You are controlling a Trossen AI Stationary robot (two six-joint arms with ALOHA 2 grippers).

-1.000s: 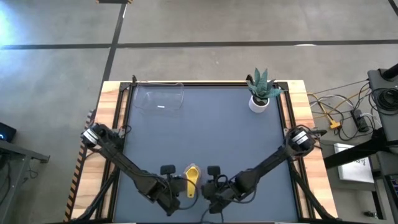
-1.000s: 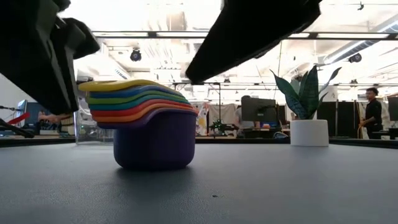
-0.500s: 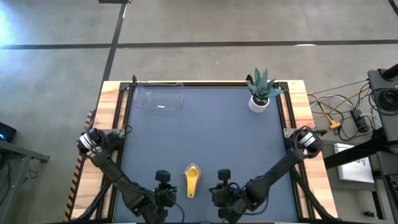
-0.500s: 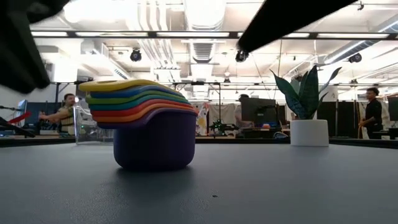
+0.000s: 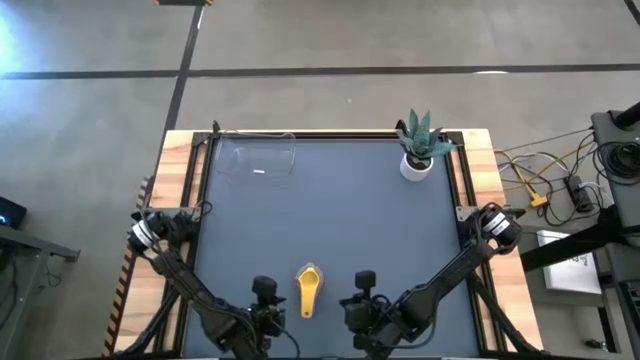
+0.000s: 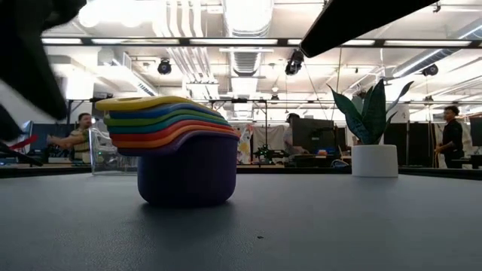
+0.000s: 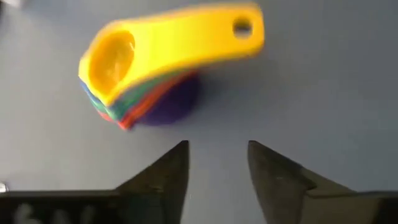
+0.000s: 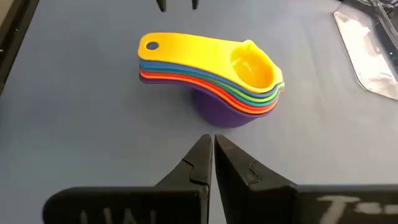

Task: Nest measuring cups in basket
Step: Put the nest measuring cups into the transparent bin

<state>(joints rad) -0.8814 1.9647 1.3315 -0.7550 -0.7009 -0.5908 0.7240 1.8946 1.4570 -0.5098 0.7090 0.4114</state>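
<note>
The measuring cups (image 5: 308, 288) stand nested in one stack on the table near its near edge, the purple cup (image 6: 187, 177) at the bottom and the yellow one (image 8: 211, 56) on top. The clear basket (image 5: 256, 160) stands apart at the far left. My left gripper (image 7: 217, 149) is open, a short way left of the stack (image 7: 149, 74) and not touching it. My right gripper (image 8: 211, 142) is shut and stays a short way right of the stack. Both grippers (image 5: 270, 314) (image 5: 356, 312) point at the cups.
A white pot with a spiky green plant (image 5: 418, 150) stands at the far right corner. Wooden rails (image 5: 478, 180) frame the dark table top. Between the stack and the basket (image 6: 105, 154) lies open table. People and desks show in the room behind.
Both grippers have drawn back from the stack a little to either side, and the right one has risen slightly; both arms still show in the low view. The stack of cups has stayed where it was.
</note>
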